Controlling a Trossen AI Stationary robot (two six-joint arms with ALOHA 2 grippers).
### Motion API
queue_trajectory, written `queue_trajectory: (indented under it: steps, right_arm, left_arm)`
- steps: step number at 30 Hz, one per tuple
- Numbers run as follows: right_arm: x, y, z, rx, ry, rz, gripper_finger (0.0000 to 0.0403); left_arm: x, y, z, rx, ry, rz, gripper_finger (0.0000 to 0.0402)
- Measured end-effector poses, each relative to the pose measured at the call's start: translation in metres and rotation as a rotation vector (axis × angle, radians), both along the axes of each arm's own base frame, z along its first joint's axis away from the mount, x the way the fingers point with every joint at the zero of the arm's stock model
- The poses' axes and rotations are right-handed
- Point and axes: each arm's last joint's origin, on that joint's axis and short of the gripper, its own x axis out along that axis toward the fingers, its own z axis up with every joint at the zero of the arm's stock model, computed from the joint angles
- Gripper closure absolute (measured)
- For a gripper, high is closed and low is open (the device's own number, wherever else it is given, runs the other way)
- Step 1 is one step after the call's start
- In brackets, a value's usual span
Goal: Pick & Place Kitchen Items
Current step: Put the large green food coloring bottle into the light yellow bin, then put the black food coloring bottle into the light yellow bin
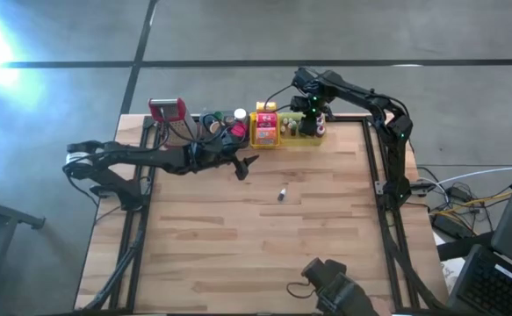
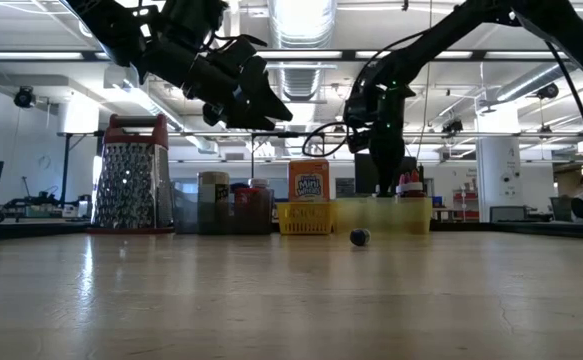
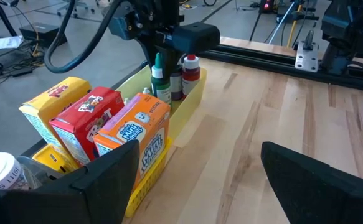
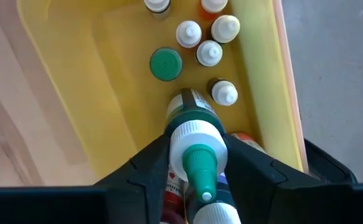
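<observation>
Nearest the camera, one small bottle (image 1: 283,194) lies on its side on the bare table (image 1: 264,254), well apart from both arms. We judge the left gripper (image 1: 242,167) nearer to it, hanging above the boards with fingers spread and empty. Farther back, the right gripper (image 4: 197,162) pinches a green-tipped bottle (image 4: 195,146) upright over the yellow tray (image 4: 106,93), among standing bottles. Only the right wrist view shows this grip; the low view shows the lone bottle's place.

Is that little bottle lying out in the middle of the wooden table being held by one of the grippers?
No. In the high view the small bottle lies alone on the bare table, with both arms working back near the trays.
</observation>
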Motion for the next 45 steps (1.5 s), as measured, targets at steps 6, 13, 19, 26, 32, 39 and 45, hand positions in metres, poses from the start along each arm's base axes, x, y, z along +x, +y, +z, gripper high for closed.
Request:
queue_trajectory:
  steps: [6,13,19,26,32,39,45]
  right_arm:
    - [0.0,-0.001,0.003,-0.018,0.013,0.0,0.0217]
    - [-0.002,0.004,0.029,-0.045,-0.002,0.018,0.018]
    - [-0.011,0.019,0.073,-0.13,-0.091,0.005,0.0175]
    - [-0.03,0.071,0.128,-0.205,-0.219,-0.02,0.0196]
    - [-0.064,0.126,0.153,-0.251,-0.333,-0.029,0.0214]
    - [-0.102,0.159,0.15,-0.326,-0.502,-0.122,0.0227]
    - [-0.117,0.171,0.135,-0.347,-0.539,-0.131,0.0232]
  left_arm:
    - [0.0,0.0,0.0,-0.002,0.0,-0.008,0.0061]
    - [0.0,0.0,0.0,-0.004,-0.001,-0.014,0.0061]
    - [0.0,-0.001,0.0,-0.058,-0.023,0.002,0.0061]
    - [-0.001,-0.002,-0.004,-0.118,-0.007,0.007,0.0061]
    - [0.003,-0.012,-0.001,-0.165,-0.038,-0.012,0.0061]
    - [0.011,-0.037,0.009,-0.231,-0.088,0.015,0.0061]
    - [0.019,-0.067,0.019,-0.239,-0.105,0.115,0.0064]
